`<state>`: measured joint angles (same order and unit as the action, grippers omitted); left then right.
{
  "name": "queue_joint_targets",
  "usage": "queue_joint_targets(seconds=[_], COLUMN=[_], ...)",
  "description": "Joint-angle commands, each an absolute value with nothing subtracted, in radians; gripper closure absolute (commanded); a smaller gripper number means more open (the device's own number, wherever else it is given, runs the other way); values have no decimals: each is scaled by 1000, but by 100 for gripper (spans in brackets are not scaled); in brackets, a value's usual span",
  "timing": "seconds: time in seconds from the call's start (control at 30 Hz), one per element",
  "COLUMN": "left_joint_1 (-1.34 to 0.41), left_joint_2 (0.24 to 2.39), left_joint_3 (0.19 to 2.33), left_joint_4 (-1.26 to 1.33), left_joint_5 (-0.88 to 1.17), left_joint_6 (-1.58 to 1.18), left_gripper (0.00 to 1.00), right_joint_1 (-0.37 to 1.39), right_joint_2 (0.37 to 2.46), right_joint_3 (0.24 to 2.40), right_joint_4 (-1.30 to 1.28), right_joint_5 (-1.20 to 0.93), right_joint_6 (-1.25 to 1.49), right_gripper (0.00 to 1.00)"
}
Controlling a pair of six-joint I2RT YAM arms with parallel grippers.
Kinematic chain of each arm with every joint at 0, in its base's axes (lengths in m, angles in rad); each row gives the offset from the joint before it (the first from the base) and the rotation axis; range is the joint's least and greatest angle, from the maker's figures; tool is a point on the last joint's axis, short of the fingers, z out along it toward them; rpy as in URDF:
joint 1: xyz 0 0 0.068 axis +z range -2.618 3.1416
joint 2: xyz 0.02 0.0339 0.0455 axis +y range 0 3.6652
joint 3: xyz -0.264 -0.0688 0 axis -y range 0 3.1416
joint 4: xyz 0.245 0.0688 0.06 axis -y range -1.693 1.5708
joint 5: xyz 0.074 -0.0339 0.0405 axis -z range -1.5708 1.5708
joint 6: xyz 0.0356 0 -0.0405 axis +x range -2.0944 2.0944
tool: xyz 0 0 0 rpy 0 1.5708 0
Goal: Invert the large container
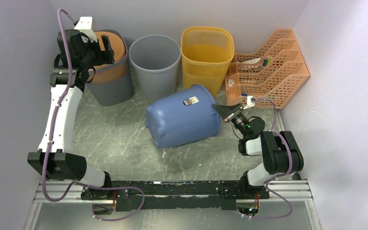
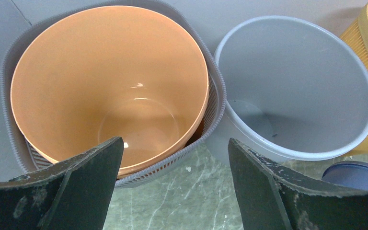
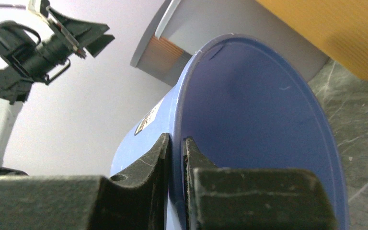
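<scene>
Right gripper (image 3: 176, 143) clamps the rim of the blue bin (image 1: 184, 117) | bin lies on its side just ahead, seemingly half turned | mouth-down flip remains | left gripper (image 2: 175, 158) gapes, empty

— Was it bright?
— Yes, evenly lit from overhead. Only a soft shadow lay on the surface (image 1: 120, 143) beneath the blue container (image 1: 177, 120).
— Any glare?
— Small white glints inside the orange bucket (image 2: 76, 72). The top view was sharp; the wrist views went soft along their bottom edges.
</scene>
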<state>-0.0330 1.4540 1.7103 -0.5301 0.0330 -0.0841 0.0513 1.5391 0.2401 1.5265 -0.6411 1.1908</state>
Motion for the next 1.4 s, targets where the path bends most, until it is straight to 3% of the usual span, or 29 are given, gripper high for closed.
queue_joint_targets(seconds=[0.0,0.43,0.67,0.87,0.97,1.2,1.37], left_joint_1=[-48,-61,-66,-66,-67,-67,-67], left_joint_2=[1442,1451,1439,1433,1425,1411,1392], left_joint_3=[1752,1731,1700,1657,1633,1617,1599], left_joint_4=[-549,-541,-533,-522,-506,-506,-497], left_joint_5=[-9,-26,-22,-16,-4,0,18], left_joint_6=[-63,-64,-69,-72,-81,-75,-78], left_gripper=[8,9,8,8,8,8,7], right_joint_1=[-41,-95,-95,-95,-94,-93,-89], right_joint_2=[1722,1791,1682,1431,1311,1197,1235], right_joint_3=[147,147,172,290,354,447,505], right_joint_4=[1277,1263,1060,559,384,188,178], right_joint_5=[-742,-789,-759,-635,-549,-442,-409], right_joint_6=[1129,1072,962,732,651,581,562], right_gripper=[100,100,100,67,57,55,53])
